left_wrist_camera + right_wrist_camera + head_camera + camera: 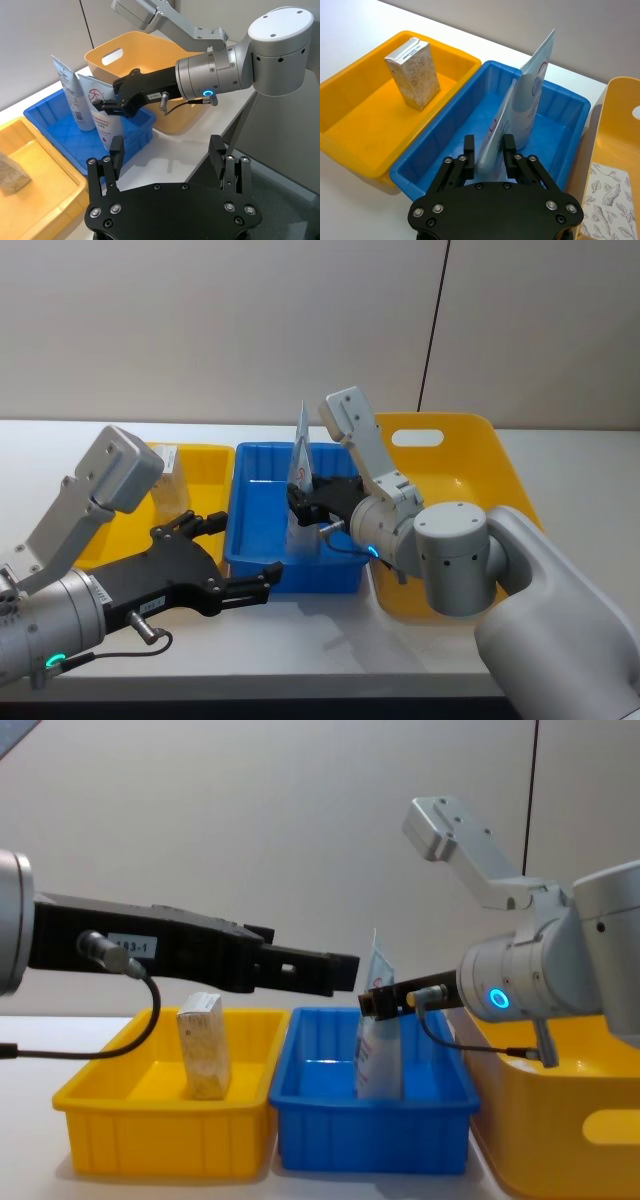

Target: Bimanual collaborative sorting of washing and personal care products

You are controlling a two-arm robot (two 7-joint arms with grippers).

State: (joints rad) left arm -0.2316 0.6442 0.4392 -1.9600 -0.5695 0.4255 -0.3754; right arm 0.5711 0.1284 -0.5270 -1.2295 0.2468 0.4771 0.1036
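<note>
Two pale blue tapered tubes stand in the blue bin (250,540). My right gripper (300,505) is closing on the nearer tube (492,142), its fingers (509,147) astride the flat upper part (102,120). The second tube (535,95) stands upright just behind it, free (72,95). A tan mottled carton (412,72) stands in the small yellow bin (150,1120). A pale grey leaf-printed carton (607,200) lies in the large yellow tub (450,470). My left gripper (250,545) hovers open and empty at the blue bin's front left corner (167,160).
The three containers sit side by side on the white table (300,640): small yellow bin at left, blue bin in the middle, large handled tub at right. A wall closes off the back. Bare table lies in front of the bins.
</note>
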